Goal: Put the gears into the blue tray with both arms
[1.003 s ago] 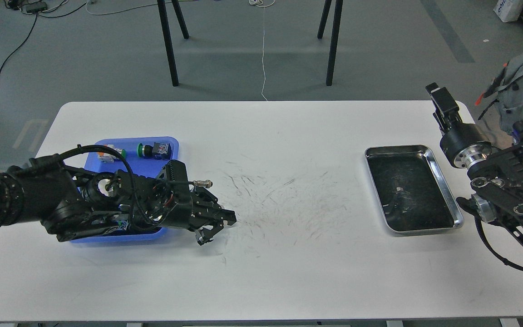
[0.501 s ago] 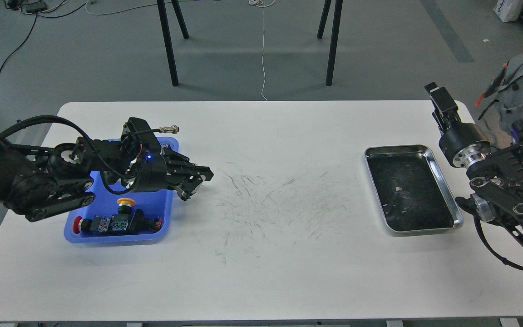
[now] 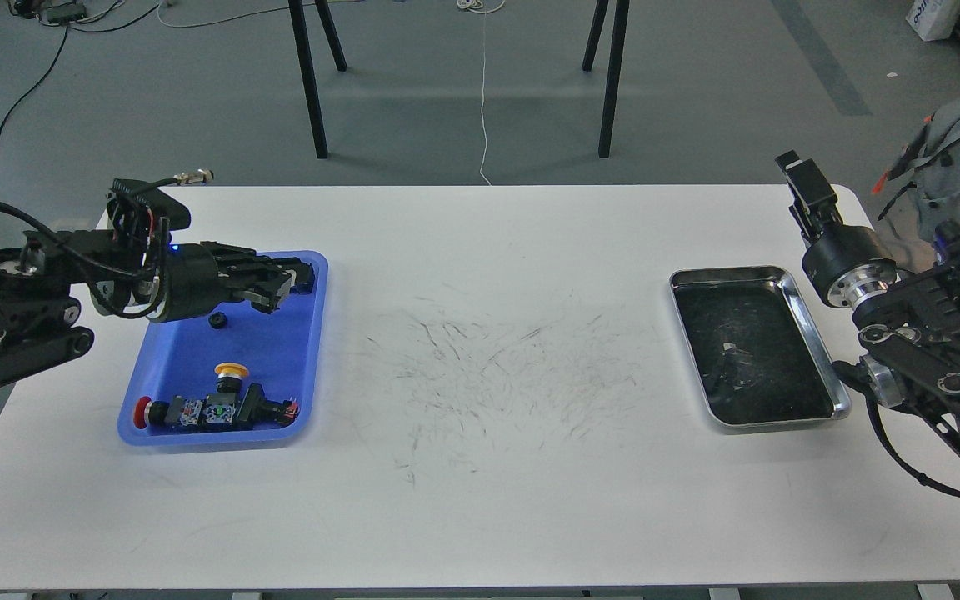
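Note:
The blue tray (image 3: 284,367) lies at the table's left. One small black gear (image 3: 217,320) rests on its floor in the far half. My left gripper (image 3: 287,286) hovers over the tray's far end, pointing right, just above and right of the gear. Its fingers stand apart with nothing between them. My right gripper (image 3: 798,173) is raised at the table's far right corner, beyond the silver tray. It is small and dark there, and I cannot tell its two fingers apart.
Push-button switches lie in the blue tray's near end: a yellow-capped one (image 3: 231,369) and a row (image 3: 213,412) with a red cap. A silver metal tray (image 3: 730,272) with a dark bottom sits at the right. Scuff marks cover the table's middle.
My left arm swung back and to the left, from the blue tray's near right corner to over its far end. The gear and the near switches now show. The right arm barely moved.

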Controlling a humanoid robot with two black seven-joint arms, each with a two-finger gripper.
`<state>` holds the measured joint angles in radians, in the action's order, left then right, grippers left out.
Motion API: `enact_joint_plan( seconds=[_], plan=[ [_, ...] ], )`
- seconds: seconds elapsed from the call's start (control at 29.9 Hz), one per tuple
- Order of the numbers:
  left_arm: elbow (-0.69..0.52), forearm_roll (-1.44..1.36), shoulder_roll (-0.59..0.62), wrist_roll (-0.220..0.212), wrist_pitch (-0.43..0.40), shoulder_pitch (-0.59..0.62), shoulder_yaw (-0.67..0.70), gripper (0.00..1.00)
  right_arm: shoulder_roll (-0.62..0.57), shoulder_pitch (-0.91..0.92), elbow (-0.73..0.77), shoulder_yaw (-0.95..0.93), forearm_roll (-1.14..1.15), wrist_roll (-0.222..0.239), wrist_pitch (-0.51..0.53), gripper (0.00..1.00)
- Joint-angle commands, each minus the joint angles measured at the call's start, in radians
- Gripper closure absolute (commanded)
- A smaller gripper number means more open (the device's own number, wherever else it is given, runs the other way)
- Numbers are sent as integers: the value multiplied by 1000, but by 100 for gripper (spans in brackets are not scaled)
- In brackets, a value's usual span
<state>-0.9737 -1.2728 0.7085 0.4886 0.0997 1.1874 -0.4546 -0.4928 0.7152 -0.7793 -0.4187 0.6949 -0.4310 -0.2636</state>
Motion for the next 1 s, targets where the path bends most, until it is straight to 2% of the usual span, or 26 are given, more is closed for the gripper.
enact_joint_plan(
  seconds=[0.0, 0.17, 0.64, 0.97],
  plan=[
    [-3, 122, 8, 0, 6, -29, 5, 87, 0, -2, 2, 0, 0, 0, 0, 6],
    [-3, 158, 8, 0, 11, -94, 7, 85, 5, -2, 2, 0, 2, 0, 0, 6],
    [75, 168, -7, 0, 5, -172, 5, 84, 13, 4, 0, 0, 3, 0, -2, 5],
    [116, 187, -12, 0, 6, -212, 7, 82, 33, 10, -8, -72, -11, 0, -5, 5]
  ],
)
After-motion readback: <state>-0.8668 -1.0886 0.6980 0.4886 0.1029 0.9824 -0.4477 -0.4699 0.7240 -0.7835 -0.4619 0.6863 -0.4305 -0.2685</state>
